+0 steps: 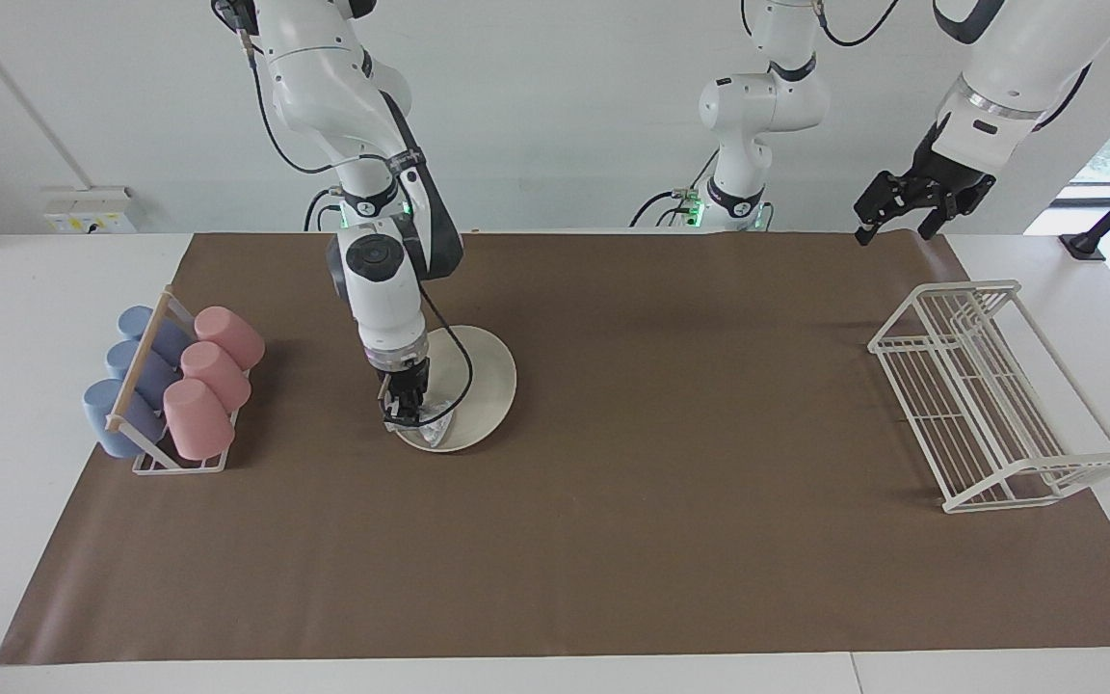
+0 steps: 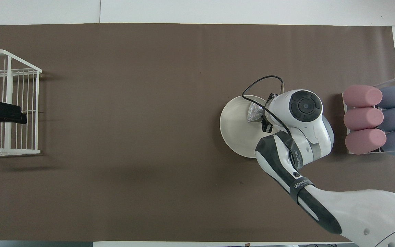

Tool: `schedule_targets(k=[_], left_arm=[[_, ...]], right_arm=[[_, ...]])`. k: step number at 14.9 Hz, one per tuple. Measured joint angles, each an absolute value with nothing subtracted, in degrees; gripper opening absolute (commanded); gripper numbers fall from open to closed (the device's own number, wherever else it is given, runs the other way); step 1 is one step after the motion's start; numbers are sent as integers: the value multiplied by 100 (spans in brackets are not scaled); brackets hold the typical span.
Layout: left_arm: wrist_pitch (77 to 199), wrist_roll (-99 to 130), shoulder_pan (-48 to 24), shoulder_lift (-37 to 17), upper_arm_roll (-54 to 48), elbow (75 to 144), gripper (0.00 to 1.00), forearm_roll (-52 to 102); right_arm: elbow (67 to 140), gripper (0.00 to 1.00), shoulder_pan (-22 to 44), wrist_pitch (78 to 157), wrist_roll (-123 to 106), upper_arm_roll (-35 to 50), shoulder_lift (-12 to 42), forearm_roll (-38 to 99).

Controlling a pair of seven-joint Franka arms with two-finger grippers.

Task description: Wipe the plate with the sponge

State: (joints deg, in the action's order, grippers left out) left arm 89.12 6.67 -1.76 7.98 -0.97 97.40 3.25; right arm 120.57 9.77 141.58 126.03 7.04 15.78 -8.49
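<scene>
Where the facing view begins, at the right arm's end of the table, a cup rack [image 1: 174, 463] holds three blue cups [image 1: 121, 400] and three pink cups [image 1: 213, 371] lying on their sides on the brown mat [image 1: 613, 540]. Next along, the right arm reaches down from its base at the top of that view, and the right gripper [image 1: 405, 413] points straight down over the edge of the plate [image 1: 478, 386] that faces the cups. Its fingers are closed on the sponge [image 1: 437, 428], the silvery mesh pad, which presses on the plate's surface near that rim. A black cable [image 1: 463, 371] loops from the wrist out over the plate. The plate itself lies flat on the mat, beside the cup rack yet clear of it, toward the right arm's end. In the overhead view the sponge [image 2: 254, 112] shows as a glittery patch on the plate [image 2: 235, 127] just beside the arm's wrist, and a dark band on the forearm carries white lettering [image 2: 299, 184], partly readable as something like "WANJEED". Well apart, toward the left arm's end, a white wire dish rack [image 1: 989, 395] stands on the mat's edge. Above the mat's corner by that rack, the left gripper [image 1: 892, 228] hangs in the air, waiting, fingers spread wide and holding nothing.
</scene>
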Motion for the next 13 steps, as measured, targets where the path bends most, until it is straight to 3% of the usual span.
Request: schedule_targets(k=[8,13], left_arm=[[8912,668,-176,824,-97,9740,100,325],[8912,668,-176,824,-94,9740,100,324]], right_arm=[[11997,0,1934,14073,13707,723,1570,-848],[11986,0,2035,13827,13835,719,1548,-848]])
